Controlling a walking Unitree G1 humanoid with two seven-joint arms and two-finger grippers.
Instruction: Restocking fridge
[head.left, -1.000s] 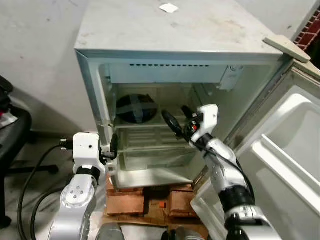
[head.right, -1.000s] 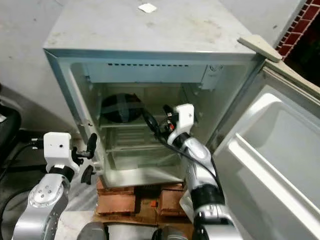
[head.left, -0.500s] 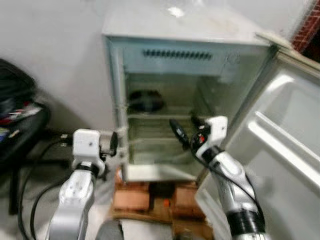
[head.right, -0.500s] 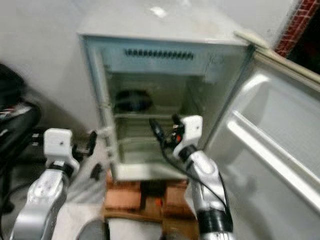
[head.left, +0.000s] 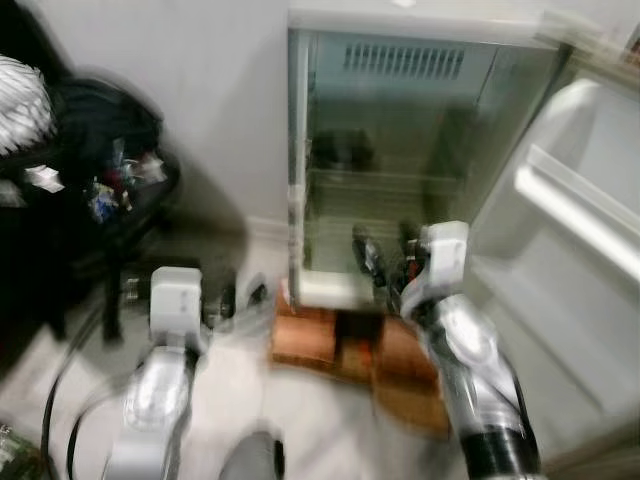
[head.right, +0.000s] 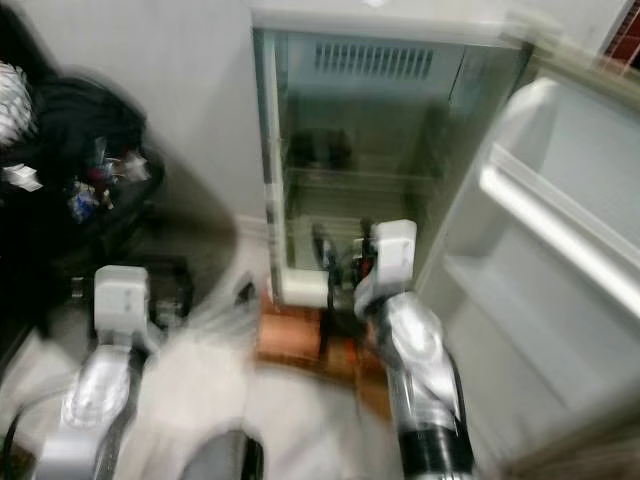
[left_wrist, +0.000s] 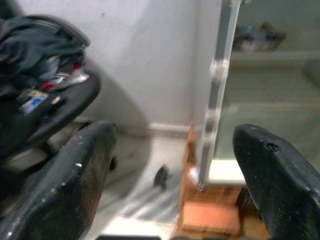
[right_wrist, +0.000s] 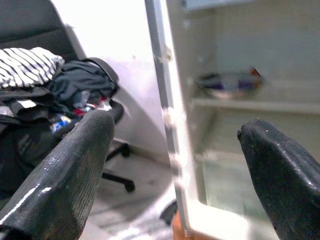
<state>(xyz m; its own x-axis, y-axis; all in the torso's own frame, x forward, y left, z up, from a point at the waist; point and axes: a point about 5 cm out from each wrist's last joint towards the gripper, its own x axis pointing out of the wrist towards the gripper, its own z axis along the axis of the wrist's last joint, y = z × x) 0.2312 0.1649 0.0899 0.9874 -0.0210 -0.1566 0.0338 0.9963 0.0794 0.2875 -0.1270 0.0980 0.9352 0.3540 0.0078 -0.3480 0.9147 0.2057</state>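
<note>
The fridge (head.left: 400, 150) stands open against the pale wall, raised on a stack of reddish bricks (head.left: 320, 345), with its door (head.left: 575, 230) swung wide to the robot's right. The head views are blurred. Inside the fridge, on an upper shelf, a dark round dish (right_wrist: 227, 84) sits toward the back; the shelves below it look bare.

The right tool (head.left: 385, 262) is raised just in front of the fridge's lower opening, its two black fingers (right_wrist: 75, 165) spread apart with nothing between them. The left tool (left_wrist: 172, 175) is held low, to the left of the fridge near its latch-side edge, fingers likewise released and gripping nothing.

Well to the left of the fridge, a dark chair (head.left: 110, 200) is heaped with clothes, including a striped garment (right_wrist: 27, 65).
</note>
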